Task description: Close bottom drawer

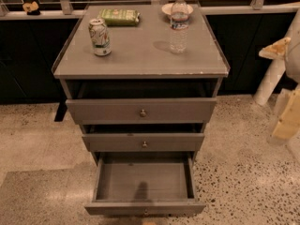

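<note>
The claw (286, 121) hung at the far right, beside the cabinet (70, 90), and it touched nothing. It was wide open. The bottom drawer (143, 181) was left of the claw and lower down, well apart from it. It was pulled far out, so its grey inside showed. The middle drawer (144, 143) and the top drawer (142, 110), also left of the claw, stuck out only a little. Higher up and left of the claw, the worktop (140, 57) held a can (100, 36), a water bottle (178, 25) and a green packet (119, 17).
</note>
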`<state>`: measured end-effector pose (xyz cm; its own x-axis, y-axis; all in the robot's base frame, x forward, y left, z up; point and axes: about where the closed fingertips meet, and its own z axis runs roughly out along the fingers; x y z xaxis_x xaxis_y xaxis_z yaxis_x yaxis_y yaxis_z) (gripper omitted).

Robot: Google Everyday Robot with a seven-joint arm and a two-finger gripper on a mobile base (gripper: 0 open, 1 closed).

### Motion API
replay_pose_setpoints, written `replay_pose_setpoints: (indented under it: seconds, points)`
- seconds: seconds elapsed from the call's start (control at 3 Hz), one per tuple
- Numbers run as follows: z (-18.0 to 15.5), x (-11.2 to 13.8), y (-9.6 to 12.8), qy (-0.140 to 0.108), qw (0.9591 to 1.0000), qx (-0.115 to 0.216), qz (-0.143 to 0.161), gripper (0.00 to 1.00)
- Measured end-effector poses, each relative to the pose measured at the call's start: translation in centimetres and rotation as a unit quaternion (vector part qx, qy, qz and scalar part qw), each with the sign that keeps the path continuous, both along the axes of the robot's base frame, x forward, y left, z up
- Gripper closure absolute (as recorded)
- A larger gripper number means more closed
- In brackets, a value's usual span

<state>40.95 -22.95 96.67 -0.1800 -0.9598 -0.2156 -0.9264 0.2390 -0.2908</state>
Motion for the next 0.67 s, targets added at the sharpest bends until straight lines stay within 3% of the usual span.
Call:
replay_pose_setpoints:
  seconds: [0.33,0.67]
  points:
    - [-2.5,-3.6,-2.6,-0.017,0.9998,0.011,0.005,0.00]
    - [-7.9,-6.1,-6.1,-0.016,0.9990,0.042,0.000,0.00]
